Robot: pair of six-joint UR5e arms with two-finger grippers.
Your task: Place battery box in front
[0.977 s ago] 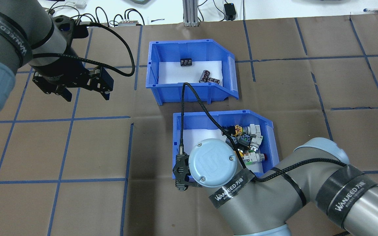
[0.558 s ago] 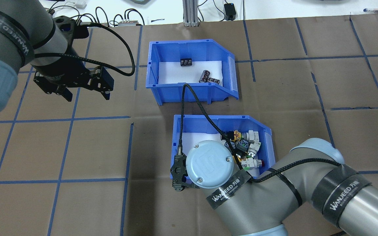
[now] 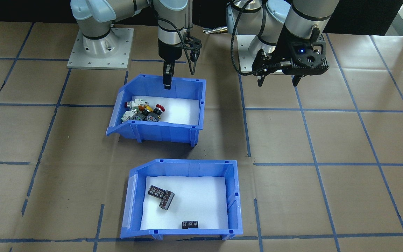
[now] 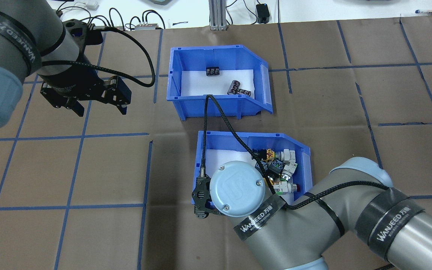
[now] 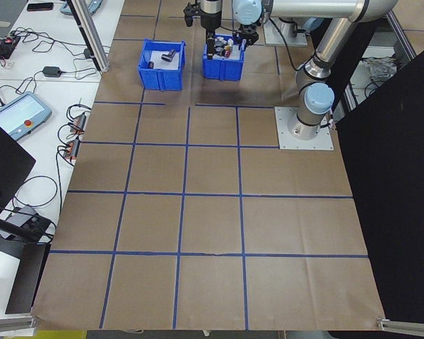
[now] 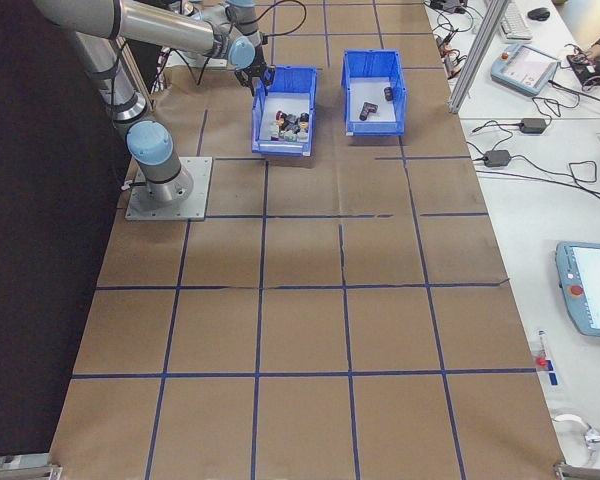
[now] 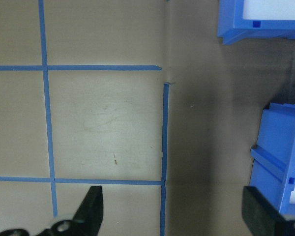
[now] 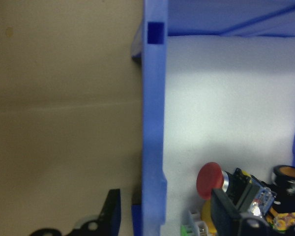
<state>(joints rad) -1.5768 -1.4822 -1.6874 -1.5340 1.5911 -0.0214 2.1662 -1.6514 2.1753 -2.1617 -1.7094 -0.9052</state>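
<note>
right gripper (image 8: 162, 216) – jaws open astride near wall of blue plastic bin of colourful switches (image 4: 201, 157) | left gripper (image 4: 99, 108) – jaws apart above table | blue plastic battery box with white foam liner (image 4: 174, 75) farther out

Left gripper (image 4: 99, 108) raised above table, fingers spread wide, holding nothing. Right gripper (image 3: 167, 84) pointing straight down, fingers (image 8: 226, 214) straddling bin wall (image 8: 154, 123), not clamped on it.

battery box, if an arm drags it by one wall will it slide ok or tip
The battery box probably slides easily: hard plastic on flat brown paper. Likely light, holding only a few small black blocks. Those could slide on the white foam liner.
</note>
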